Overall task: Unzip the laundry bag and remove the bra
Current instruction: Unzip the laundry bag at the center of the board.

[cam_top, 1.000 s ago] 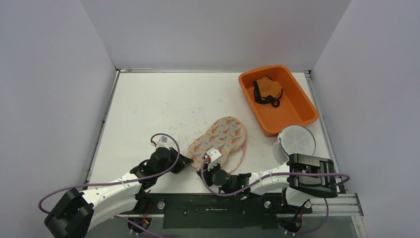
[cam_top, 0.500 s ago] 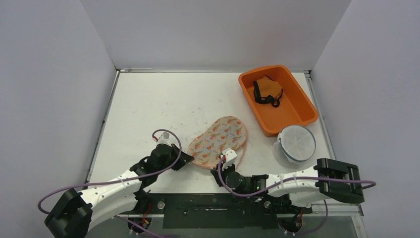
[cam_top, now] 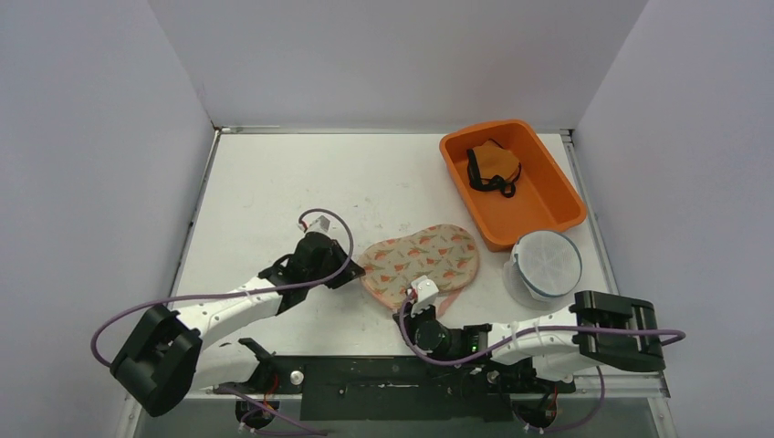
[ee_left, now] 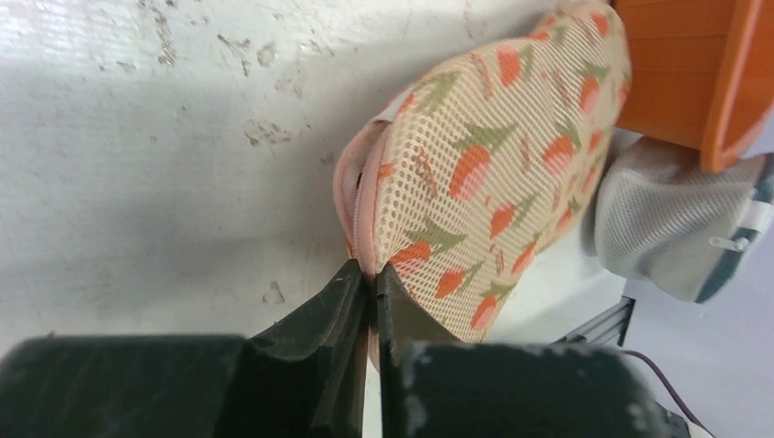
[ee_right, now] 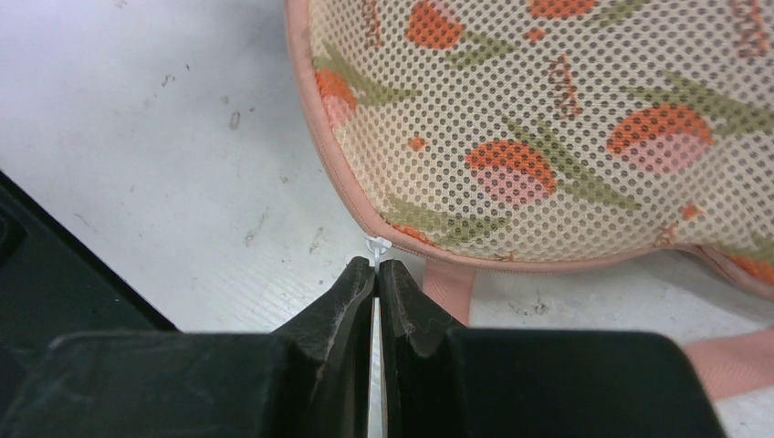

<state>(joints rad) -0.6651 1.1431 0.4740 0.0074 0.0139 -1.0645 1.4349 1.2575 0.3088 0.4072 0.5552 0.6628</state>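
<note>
You are looking at nothing that is reading as clear text: the small brown marks [ee_right: 563,84] printed among the tulips on the laundry bag [ee_right: 584,182] may be lettering, but they are showing too small and blurred for you to make out any word.

My claw [ee_right: 376,266] is pinched tight on the small white zipper pull [ee_right: 375,246] at the pink-trimmed edge of the mesh laundry bag [ee_right: 548,119]. The bag lies on the scuffed white table [ee_right: 164,137]. A pink strap [ee_right: 447,287] runs just beside my fingertips.
</note>
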